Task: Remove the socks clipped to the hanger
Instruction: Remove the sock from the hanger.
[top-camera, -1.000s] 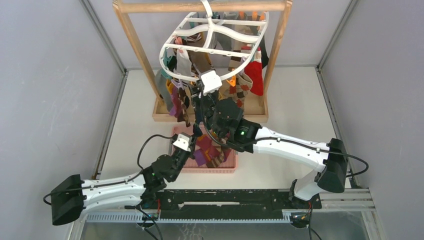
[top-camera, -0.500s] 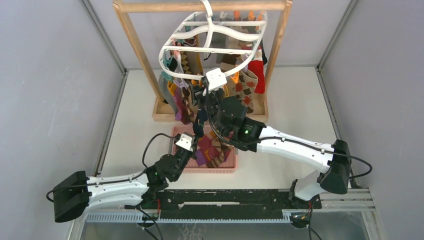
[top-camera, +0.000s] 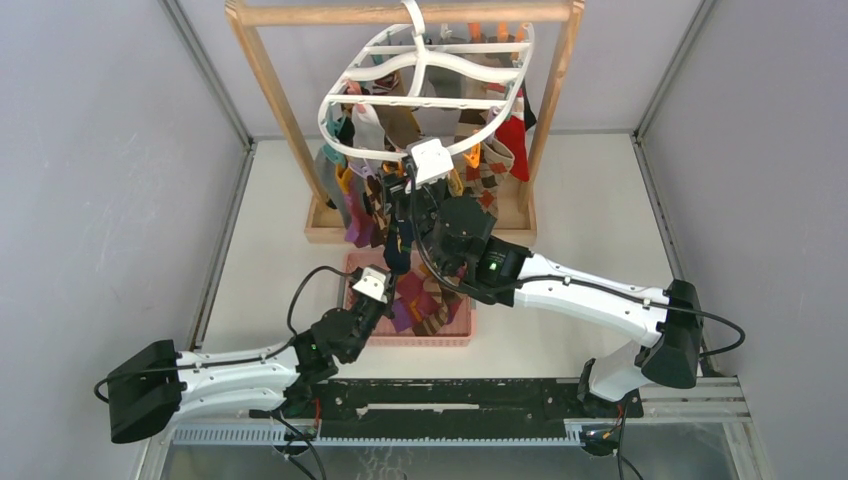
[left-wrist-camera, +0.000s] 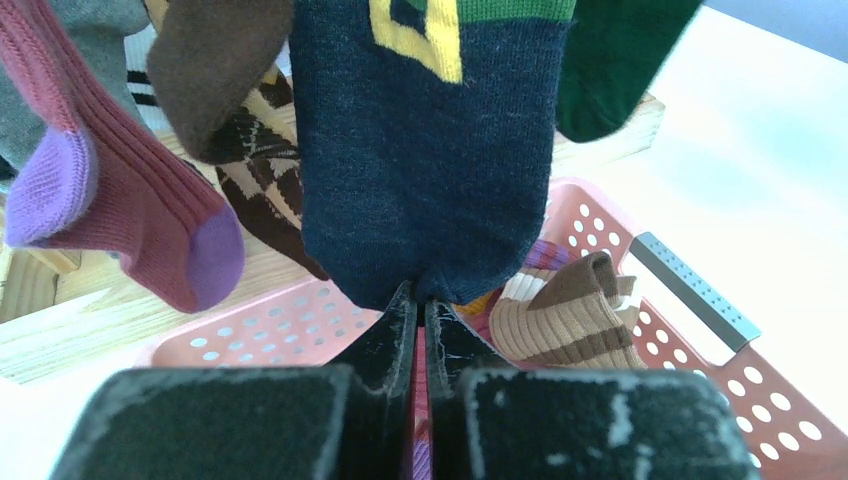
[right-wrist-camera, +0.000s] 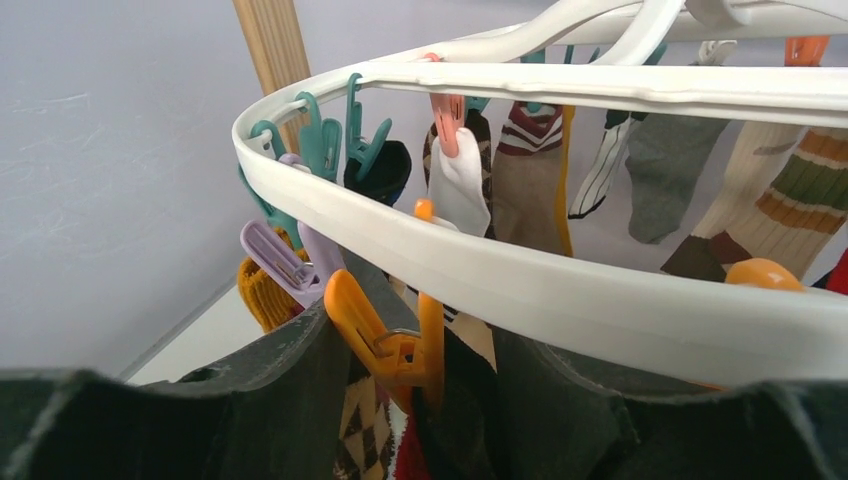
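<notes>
Over the pink basket, my left gripper clamps the navy sock low for tension while my right gripper straddles an orange clip on the hanger, squeeze unclear.

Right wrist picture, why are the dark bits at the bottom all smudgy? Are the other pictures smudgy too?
Right wrist view: those are the fingers of the right gripper, probably too close to the lens to focus; the hanger rim is sharp. Left wrist view: the navy sock looks crisp, but the table glares white. Top external view: evenly lit, clear.
</notes>
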